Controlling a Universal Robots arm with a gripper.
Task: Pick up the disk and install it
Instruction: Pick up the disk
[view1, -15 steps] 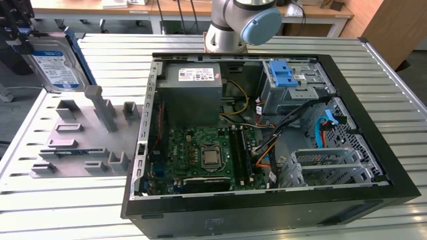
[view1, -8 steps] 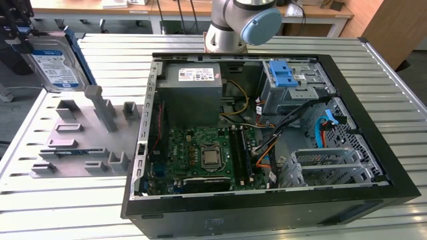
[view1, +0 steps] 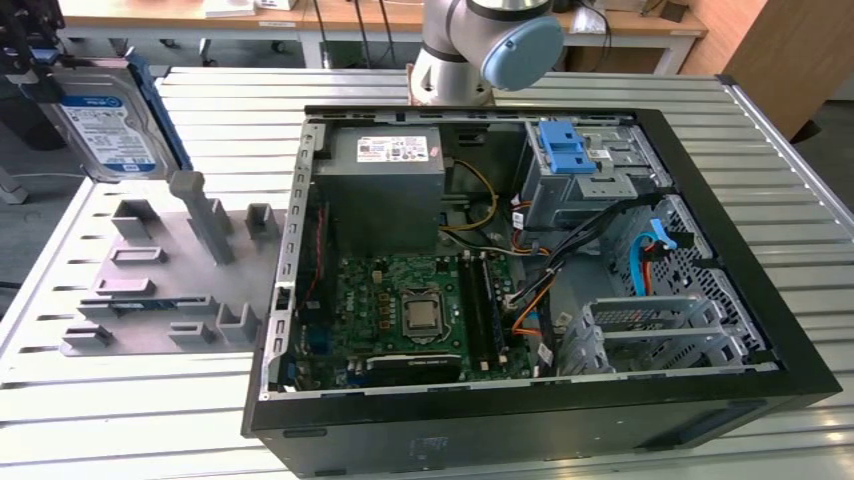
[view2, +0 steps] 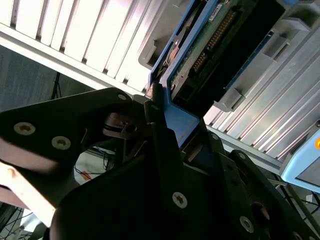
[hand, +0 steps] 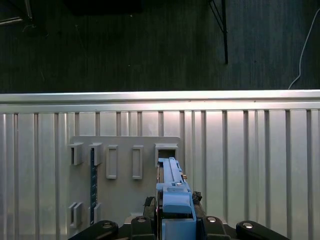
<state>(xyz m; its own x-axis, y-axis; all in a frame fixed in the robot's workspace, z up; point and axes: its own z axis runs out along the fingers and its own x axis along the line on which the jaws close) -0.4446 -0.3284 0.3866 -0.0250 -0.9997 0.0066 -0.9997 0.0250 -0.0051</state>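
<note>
Jaws clamped tight on the blue frame edge of the disk (view2: 215, 47), seen close up in both wrist views. Disk is held upright at the exterior view's left, over the grey holder tray (view1: 147, 300) on the slatted bench (view1: 134, 420), beside the open computer case (view1: 534, 430).

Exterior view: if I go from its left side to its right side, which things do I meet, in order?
disk, held up above the table → grey power supply → blue latch on the metal cage → blue cable
</note>
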